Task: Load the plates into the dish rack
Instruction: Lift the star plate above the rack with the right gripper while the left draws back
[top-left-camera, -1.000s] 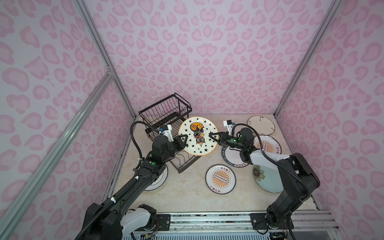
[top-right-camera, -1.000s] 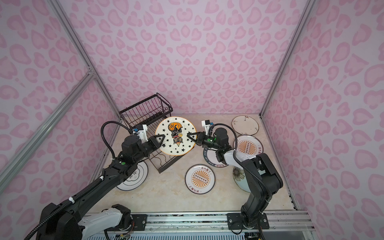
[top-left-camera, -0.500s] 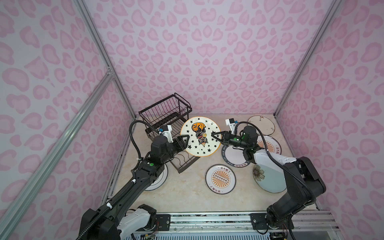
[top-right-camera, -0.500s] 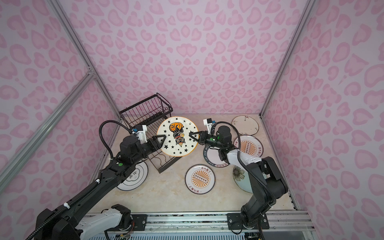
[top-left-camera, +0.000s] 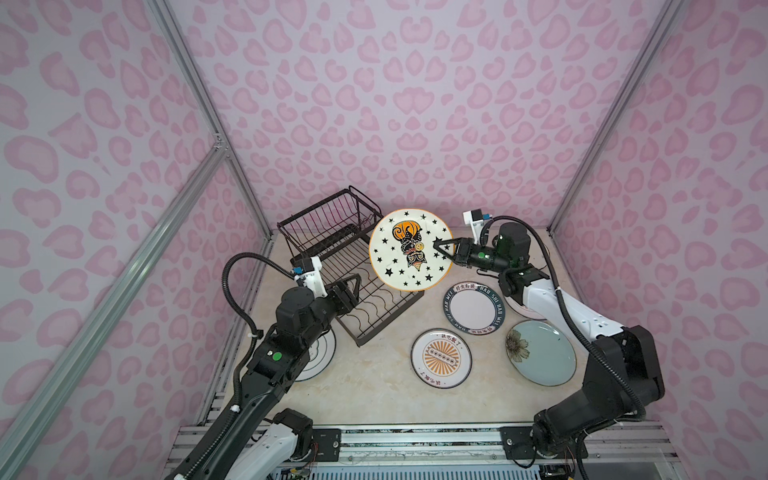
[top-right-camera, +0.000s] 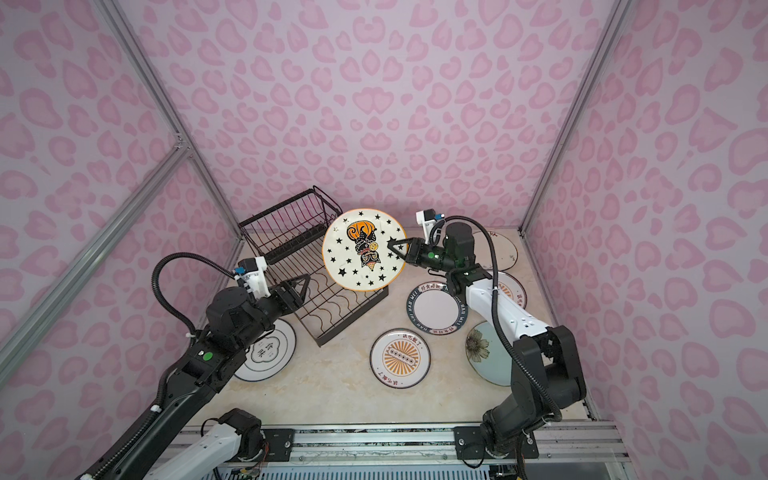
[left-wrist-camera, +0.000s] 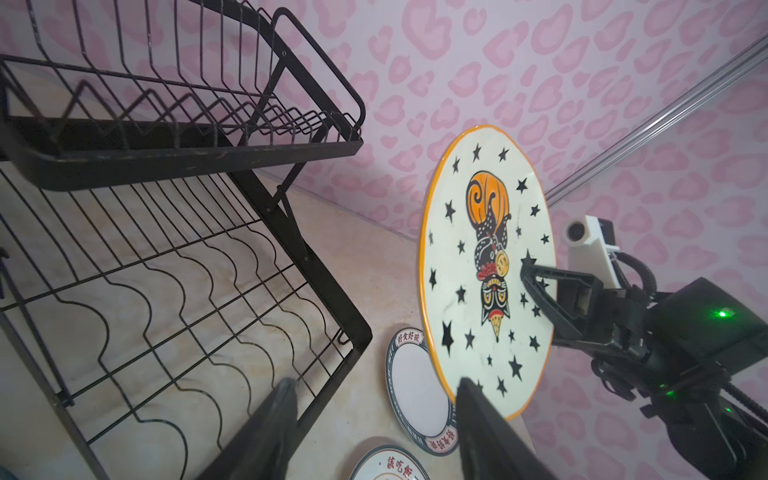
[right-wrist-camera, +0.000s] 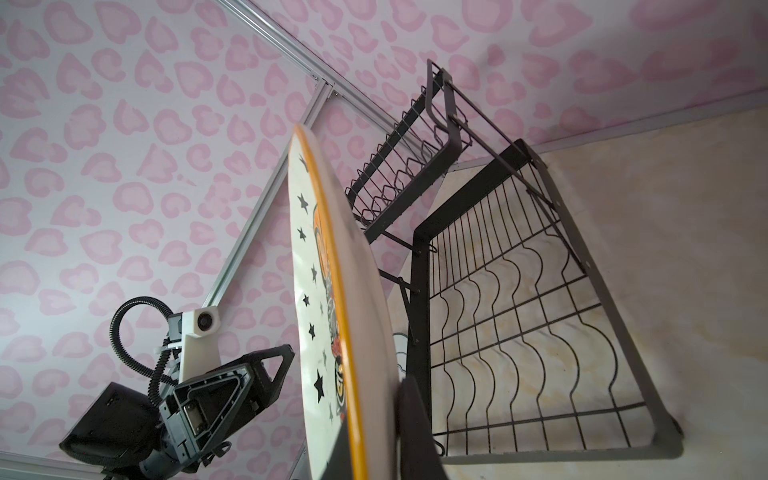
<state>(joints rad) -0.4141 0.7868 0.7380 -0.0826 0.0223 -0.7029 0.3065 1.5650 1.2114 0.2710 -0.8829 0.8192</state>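
Plate (top-left-camera: 401, 266) aloft in right claw (top-left-camera: 437, 248), arm outstretched.

You have the star plate (top-left-camera: 410, 249), white with an orange rim and black stars, held on edge in the air beside the black two-tier wire dish rack (top-left-camera: 332, 232), its rim pinched in the right claw (top-left-camera: 440, 246). Flat on the tabletop (top-left-camera: 374, 395) lie the lettered-rim plate (top-left-camera: 473, 307), the orange sunburst plate (top-left-camera: 441, 358) and the blue-green flower plate (top-left-camera: 544, 353). More plates lie partly covered.

The left arm (top-left-camera: 286, 332) hides half the white plate (top-left-camera: 322, 357) by the dish rack (top-left-camera: 390, 320); the right arm (top-right-camera: 494, 307) mostly covers a sunburst plate (top-right-camera: 513, 291).
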